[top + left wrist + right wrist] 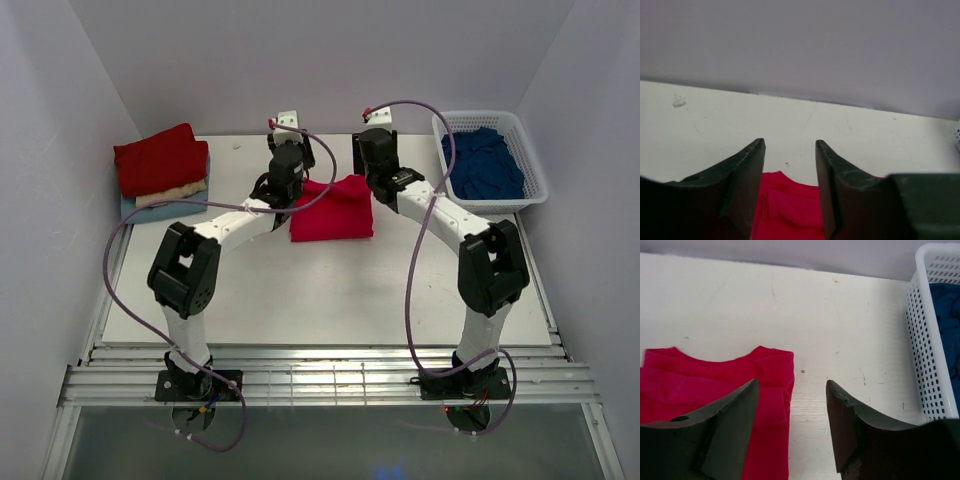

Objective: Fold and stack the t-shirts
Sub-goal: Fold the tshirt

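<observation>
A bright crimson t-shirt [333,210] lies folded on the white table, between the two arms. My left gripper [290,165] is open over its far left corner; the left wrist view shows red cloth [790,207] between the open fingers, untouched. My right gripper [375,155] is open over its far right corner; the right wrist view shows the shirt's right edge [765,390] between the open fingers. A stack of folded shirts [162,172], dark red on cream on pale blue, sits at the far left. Navy shirts [483,163] lie in the basket.
A white plastic lattice basket [530,160] stands at the far right corner, also in the right wrist view [930,340]. White walls close the table on three sides. Purple cables loop from both arms.
</observation>
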